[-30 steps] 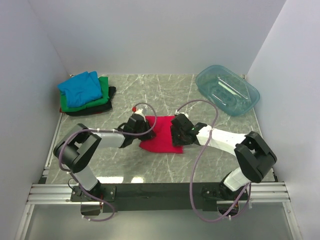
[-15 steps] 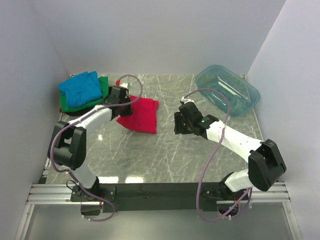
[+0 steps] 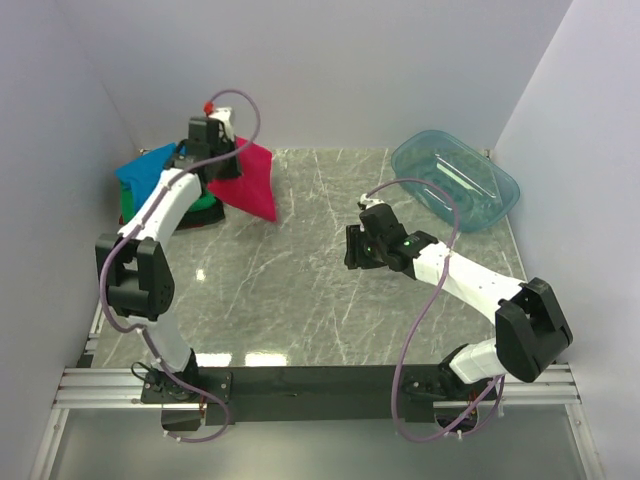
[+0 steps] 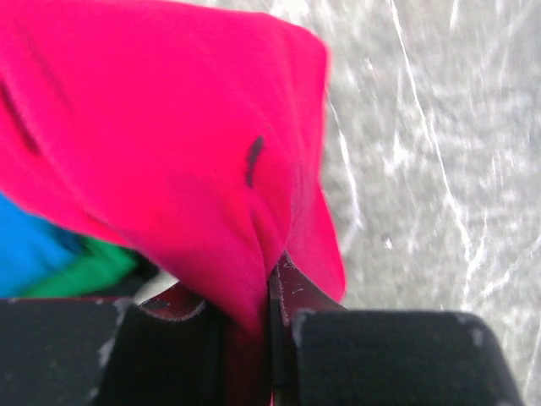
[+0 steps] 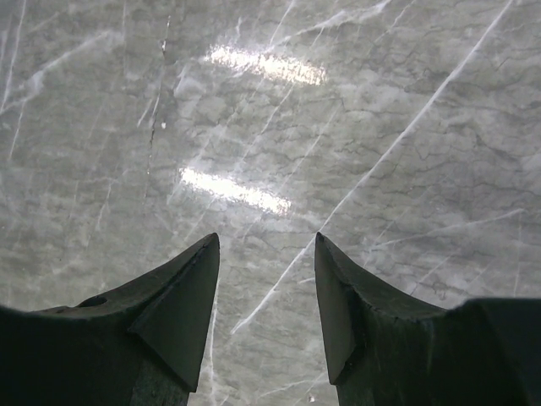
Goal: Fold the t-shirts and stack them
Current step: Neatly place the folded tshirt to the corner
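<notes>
left gripper: left gripper (image 3: 218, 160) clamped on a fold of the bright red-pink cloth t-shirt (image 3: 252, 180); in the wrist view the cloth is pinched right between the fingers (image 4: 380, 355)
red-pink tee, place: lifted off the table, hanging from the grip at the far left, partly over the stack and partly over marble
stack: blue cloth tee (image 3: 150, 175) on top, green tee (image 4: 93, 266) under it, black tee (image 3: 165, 224) at the bottom; sits in the far-left corner, close to the left wall
right gripper: right gripper (image 5: 266, 296) with jaws spread, nothing between them, over bare marble at mid-table; well apart from the red-pink tee
table: grey-green marble-look tabletop (image 3: 300, 290), bright light glare on it in the right wrist view
edges: plain white walls at the left, back and right; aluminium rail (image 3: 320, 385) along the near edge with both arm bases on it
open room: wide bare marble between the two grippers and in front of the stack
tub: clear teal plastic tub (image 3: 455, 185) in the far-right corner, near the right wall, apart from the right arm
cables: purple cable loops on both arms
writing: one small dark mark (image 4: 254, 161) on the red-pink cloth, cannot tell what it is
</notes>
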You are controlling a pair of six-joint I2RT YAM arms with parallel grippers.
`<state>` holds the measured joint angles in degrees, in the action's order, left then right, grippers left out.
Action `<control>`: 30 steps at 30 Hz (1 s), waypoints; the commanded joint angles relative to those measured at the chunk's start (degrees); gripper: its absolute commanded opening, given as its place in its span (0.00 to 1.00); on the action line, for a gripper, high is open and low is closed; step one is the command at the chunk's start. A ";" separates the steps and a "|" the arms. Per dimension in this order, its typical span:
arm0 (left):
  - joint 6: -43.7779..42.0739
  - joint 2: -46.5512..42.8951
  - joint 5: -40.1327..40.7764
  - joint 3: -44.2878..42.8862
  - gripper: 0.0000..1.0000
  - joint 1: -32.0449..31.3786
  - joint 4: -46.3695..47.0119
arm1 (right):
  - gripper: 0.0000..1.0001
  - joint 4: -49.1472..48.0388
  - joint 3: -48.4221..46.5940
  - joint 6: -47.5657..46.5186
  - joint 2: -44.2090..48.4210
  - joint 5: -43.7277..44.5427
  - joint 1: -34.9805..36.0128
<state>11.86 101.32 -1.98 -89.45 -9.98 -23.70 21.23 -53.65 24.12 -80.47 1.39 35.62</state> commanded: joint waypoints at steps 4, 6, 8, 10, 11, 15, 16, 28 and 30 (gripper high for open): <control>-3.95 2.30 -4.95 -13.36 0.00 7.86 -2.75 | 0.56 -2.95 0.91 -1.18 0.22 -1.13 -0.46; -3.86 3.09 -6.63 -15.04 0.00 10.15 -2.84 | 0.56 -3.30 1.00 -1.27 0.22 -1.21 -0.46; -3.51 3.71 -8.47 -16.54 0.00 14.35 -2.84 | 0.56 -3.48 1.09 -1.27 0.14 -2.52 -0.55; -2.28 3.98 -10.84 -16.90 0.00 16.73 -2.75 | 0.56 -3.66 1.18 -1.27 -0.04 -2.79 -0.46; -1.76 3.71 -12.77 -16.38 0.00 17.79 -1.10 | 0.56 -3.74 1.18 -1.27 0.05 -2.88 -0.55; -0.61 3.09 -14.02 -14.88 0.00 21.66 1.03 | 0.56 -3.57 1.27 -1.53 0.13 -3.32 -0.55; -0.69 3.44 -13.76 -14.96 0.00 22.10 1.03 | 0.56 -3.57 1.27 -1.44 0.22 -3.50 -0.55; 1.41 10.82 -1.64 -8.11 0.00 27.03 7.44 | 0.56 -4.01 1.79 -1.79 1.10 -5.08 -0.46; 1.59 12.93 4.24 -7.50 0.00 27.12 7.79 | 0.56 -3.83 1.88 -1.88 1.80 -4.73 -0.55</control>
<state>13.02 112.53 -5.72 -97.62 17.19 -20.14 18.76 -52.14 23.05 -80.49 -3.70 35.44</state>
